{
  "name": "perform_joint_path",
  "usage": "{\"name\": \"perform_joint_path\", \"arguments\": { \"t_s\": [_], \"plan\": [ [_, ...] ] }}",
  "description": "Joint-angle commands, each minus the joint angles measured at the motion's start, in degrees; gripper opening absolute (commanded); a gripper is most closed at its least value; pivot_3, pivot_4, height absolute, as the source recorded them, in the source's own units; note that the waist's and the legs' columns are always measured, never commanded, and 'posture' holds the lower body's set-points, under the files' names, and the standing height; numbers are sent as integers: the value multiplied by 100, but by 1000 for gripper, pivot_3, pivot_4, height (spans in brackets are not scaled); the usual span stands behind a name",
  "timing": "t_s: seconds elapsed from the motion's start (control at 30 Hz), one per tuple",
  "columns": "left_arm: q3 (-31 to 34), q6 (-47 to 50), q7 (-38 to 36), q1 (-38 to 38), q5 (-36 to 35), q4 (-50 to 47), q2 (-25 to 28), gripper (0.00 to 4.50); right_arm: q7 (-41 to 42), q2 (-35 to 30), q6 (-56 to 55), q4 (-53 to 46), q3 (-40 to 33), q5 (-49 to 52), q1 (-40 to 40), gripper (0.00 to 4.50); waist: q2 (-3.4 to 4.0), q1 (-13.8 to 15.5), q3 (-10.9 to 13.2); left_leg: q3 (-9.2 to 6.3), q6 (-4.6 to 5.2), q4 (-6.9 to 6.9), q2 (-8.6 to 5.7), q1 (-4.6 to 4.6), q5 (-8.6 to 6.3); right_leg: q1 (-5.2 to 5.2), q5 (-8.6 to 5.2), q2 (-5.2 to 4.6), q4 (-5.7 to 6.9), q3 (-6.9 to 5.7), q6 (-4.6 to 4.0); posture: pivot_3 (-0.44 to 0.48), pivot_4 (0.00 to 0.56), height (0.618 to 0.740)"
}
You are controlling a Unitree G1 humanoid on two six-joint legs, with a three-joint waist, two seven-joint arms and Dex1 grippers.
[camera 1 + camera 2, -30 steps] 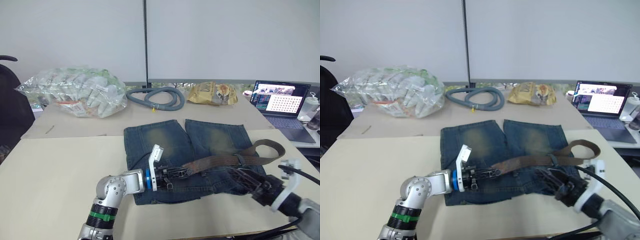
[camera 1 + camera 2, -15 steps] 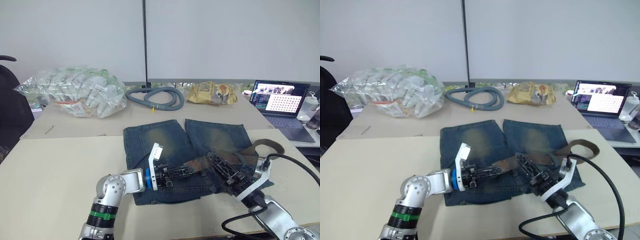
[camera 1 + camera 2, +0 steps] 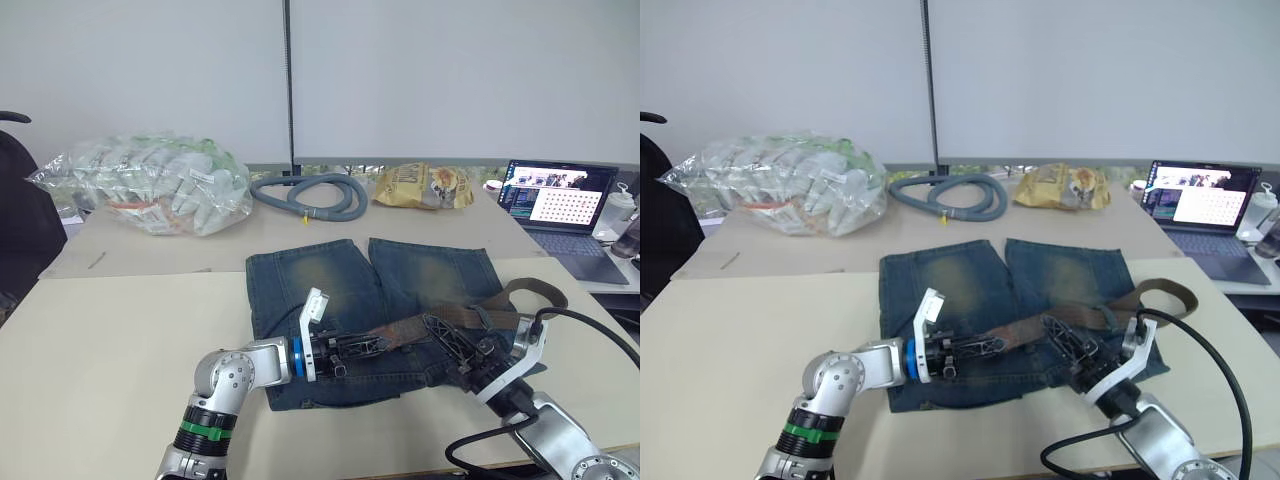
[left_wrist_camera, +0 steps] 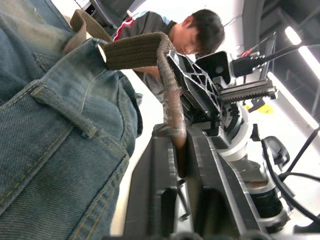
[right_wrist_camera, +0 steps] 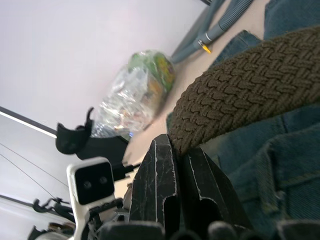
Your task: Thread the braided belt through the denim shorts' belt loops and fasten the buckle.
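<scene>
The denim shorts (image 3: 330,275) lie flat on the beige table, waistband toward me. The braided belt (image 3: 455,316) runs across the waistband, and its far end curls off to the right (image 3: 545,292). My left gripper (image 3: 375,343) lies over the waistband, shut on the belt's left end, with the strap (image 4: 172,95) pinched between its fingers. My right gripper (image 3: 432,325) reaches in from the right and is shut on the brown weave (image 5: 240,95) a short way along. A belt loop (image 4: 65,112) shows on the denim beside the left fingers. The buckle is hidden.
On the table behind stand a clear plastic bag of packets (image 3: 150,185), a grey corrugated hose (image 3: 310,195), a yellow snack bag (image 3: 425,187) and an open laptop (image 3: 555,200). A black chair (image 3: 20,210) sits far left. A person (image 4: 200,32) shows beyond the right arm.
My right gripper moved a little left, open, over the waistband and shut on the belt. The left gripper stayed where it was, holding the belt's end.
</scene>
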Motion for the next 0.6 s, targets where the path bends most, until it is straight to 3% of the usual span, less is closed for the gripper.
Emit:
{"name": "perform_joint_path", "arguments": {
  "t_s": [0.03,0.27,0.4,0.6],
  "plan": [
    [-406,-697,-414,-91,579,-304,361,2033,-72,-160,-341,19,-206,-170,-131,0,0,-2,0,0,0,0,0,0,0,0,0,-1,1,1,0,0,150,740],
    [-1090,-2377,-1112,-137,2015,-624,1452,4421,-350,-392,-517,627,-410,-634,-273,0,3,3,-1,1,-2,-8,0,0,0,-6,-14,-20,-2,10,-30,0,150,740],
    [-1315,-3224,-1316,-212,2689,-488,1764,4472,-371,-487,-499,896,-507,-748,-346,0,4,14,-1,1,-3,-10,-1,0,-1,-7,-19,-30,-6,13,-39,0,150,740],
    [-1288,-3577,-1548,-386,2822,-532,1732,4472,-491,-408,-523,1310,-644,-770,-611,0,4,4,-1,1,-2,-10,0,-2,-1,-7,-8,-33,-10,14,-27,0,150,740]
  ]
}}
